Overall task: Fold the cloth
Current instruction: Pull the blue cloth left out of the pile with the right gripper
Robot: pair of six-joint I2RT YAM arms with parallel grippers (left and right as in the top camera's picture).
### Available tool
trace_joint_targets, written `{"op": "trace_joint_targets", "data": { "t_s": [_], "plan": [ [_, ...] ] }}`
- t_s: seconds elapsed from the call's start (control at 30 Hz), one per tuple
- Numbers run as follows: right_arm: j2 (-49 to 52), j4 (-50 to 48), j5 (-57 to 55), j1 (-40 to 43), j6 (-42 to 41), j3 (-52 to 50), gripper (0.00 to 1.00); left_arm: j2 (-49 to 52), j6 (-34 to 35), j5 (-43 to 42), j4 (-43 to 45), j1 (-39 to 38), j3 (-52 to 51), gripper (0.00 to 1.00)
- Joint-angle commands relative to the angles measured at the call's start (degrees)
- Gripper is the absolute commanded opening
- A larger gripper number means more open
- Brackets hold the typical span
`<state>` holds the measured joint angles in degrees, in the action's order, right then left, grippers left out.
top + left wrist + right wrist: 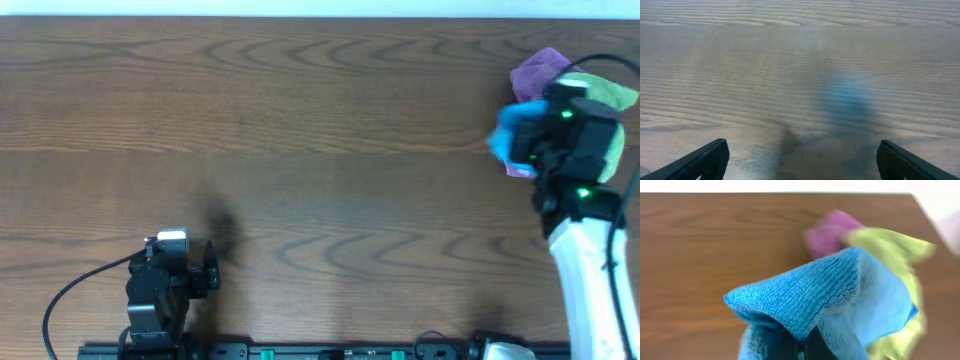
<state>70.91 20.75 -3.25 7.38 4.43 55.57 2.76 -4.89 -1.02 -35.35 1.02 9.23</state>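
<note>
The right gripper [800, 349] is almost completely buried. From its wrist camera all you get is a dark sliver at the near edge, with the blue cloth [840, 290] bunched up and draped over it. It's clamped on a fold of that cloth, which is lifted off the wood, but how much fabric sits between the fingers is hidden.

Behind it are a purple cloth [830, 232] and a green cloth [890, 250], both blurry and touching each other. The green one is cut off by the blue one in front. From overhead the whole bundle sits at the far right of the table [300, 130], and the right arm covers a good part of it, so I can't tell how the pieces overlap underneath. There are three small green lights on that arm.

The left gripper [800, 165] is parked at the near left, well apart from the cloths. Only its two fingertips [705, 160] poke into the bottom corners of its wrist view — spread wide, with nothing but wood grain between them. There's a soft bluish patch [847, 97] on the wood in that view, too smeared to say what it is. A black cable [70, 295] runs off the left arm towards the near edge.
</note>
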Motion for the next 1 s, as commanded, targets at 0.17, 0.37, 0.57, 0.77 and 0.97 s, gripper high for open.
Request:
{"op": "trace_joint_targets", "data": {
  "t_s": [0.17, 0.37, 0.57, 0.77, 0.97],
  "plan": [
    [3.19, 4.17, 15.63, -24.55, -4.52, 0.98, 0.08, -0.42, 0.2, 1.03, 0.02, -0.2, -0.39, 0.95],
    [11.63, 3.26, 24.22, -42.56, -4.83, 1.01, 0.64, -0.42, 0.17, 1.03, 0.02, -0.2, -0.39, 0.95],
    [12.98, 3.06, 18.6, -50.77, -8.83, 1.01, 0.7, -0.42, 0.2, 1.03, 0.02, -0.2, -0.39, 0.95],
    [12.98, 3.65, 12.44, -49.68, -10.78, 1.01, 0.73, -0.42, 0.17, 1.03, 0.02, -0.2, -0.39, 0.95],
    [15.06, 2.84, 9.14, -49.03, -6.84, 0.98, 0.7, -0.42, 0.17, 1.03, 0.02, -0.2, -0.39, 0.95]
  ]
}}
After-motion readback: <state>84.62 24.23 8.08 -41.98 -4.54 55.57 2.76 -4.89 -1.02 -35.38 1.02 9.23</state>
